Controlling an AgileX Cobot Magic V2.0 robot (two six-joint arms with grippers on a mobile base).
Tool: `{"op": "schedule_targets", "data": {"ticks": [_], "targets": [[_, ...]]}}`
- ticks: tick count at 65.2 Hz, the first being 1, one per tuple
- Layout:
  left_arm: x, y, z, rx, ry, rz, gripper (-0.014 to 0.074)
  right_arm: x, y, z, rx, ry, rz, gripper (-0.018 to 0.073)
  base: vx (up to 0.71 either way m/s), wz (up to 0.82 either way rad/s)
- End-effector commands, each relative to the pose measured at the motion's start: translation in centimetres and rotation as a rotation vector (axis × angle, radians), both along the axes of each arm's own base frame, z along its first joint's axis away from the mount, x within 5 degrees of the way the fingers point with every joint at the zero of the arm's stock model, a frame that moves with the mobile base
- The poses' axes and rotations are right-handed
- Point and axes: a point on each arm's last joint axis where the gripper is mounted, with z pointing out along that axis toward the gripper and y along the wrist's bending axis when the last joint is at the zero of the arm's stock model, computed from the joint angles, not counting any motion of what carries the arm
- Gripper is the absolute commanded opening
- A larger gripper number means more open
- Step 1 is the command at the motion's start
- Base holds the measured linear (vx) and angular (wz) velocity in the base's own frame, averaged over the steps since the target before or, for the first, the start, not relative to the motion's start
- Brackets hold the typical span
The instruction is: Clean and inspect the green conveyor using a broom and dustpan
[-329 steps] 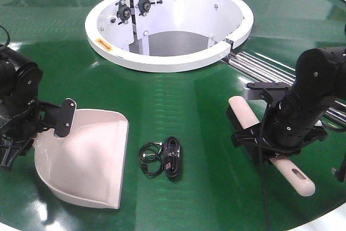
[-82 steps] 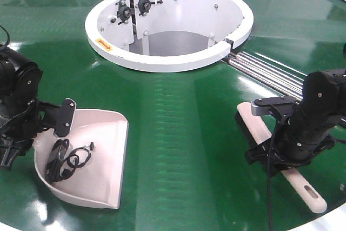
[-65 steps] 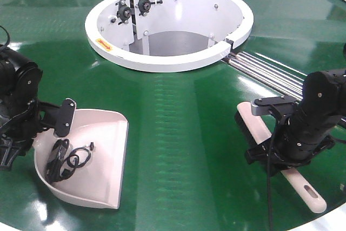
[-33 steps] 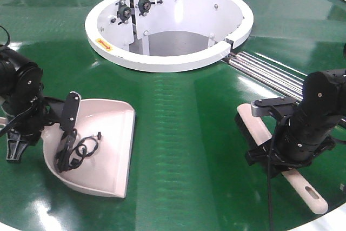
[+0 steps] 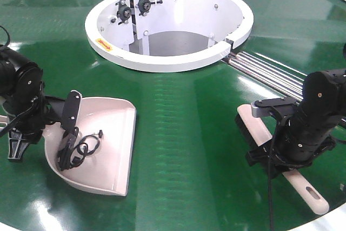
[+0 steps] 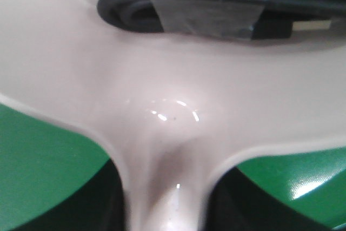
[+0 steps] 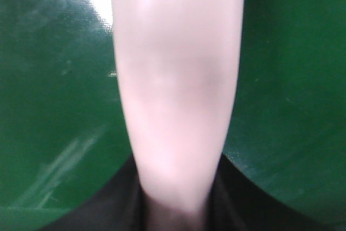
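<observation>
The left gripper [image 5: 58,117] has its jaws closed on the handle of the dustpan [image 5: 108,144]. In the left wrist view the pink handle runs between two dark fingers. The dustpan is over the near left part of the green conveyor [image 5: 184,123], with its flat front lip turned toward the middle of the belt. Whether the lip touches the belt, I cannot tell. Inside the pan, close to the back wall, lies a small bundle of black cable [image 5: 81,150], partly wrapped in clear tape.

The right gripper [image 5: 275,155] has its jaws closed around the middle of the broom [image 5: 304,192]. The broom lies low over the near right part of the belt, well apart from the dustpan. Its brush end points toward the metal rollers [image 5: 270,71] and its slotted handle end toward the outer edge. The white hub [image 5: 162,63] stands behind both tools.
</observation>
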Motion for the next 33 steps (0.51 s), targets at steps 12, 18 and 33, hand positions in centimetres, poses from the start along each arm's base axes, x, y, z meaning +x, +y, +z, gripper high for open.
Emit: {"op": "schedule_targets", "data": {"ticks": [12,18,33], "targets": [[-0.17,-0.16,1.80,-0.023,-0.048,0.019,0.0084,0.16,-0.21,1.78,0.007,-0.074,0.009,-0.0004,0.00,0.00],[-0.25,-0.13,1.79,-0.019,-0.040,0.022,0.0148,0.17,-0.20,1.78,0.008,-0.076,0.009,-0.0004,0.00,0.00],[-0.51,-0.18,1.78,-0.031,-0.018,0.038,0.0358,0.27,-0.19,1.79,0.009,-0.087,0.005,-0.0002,0.00,0.00]]}}
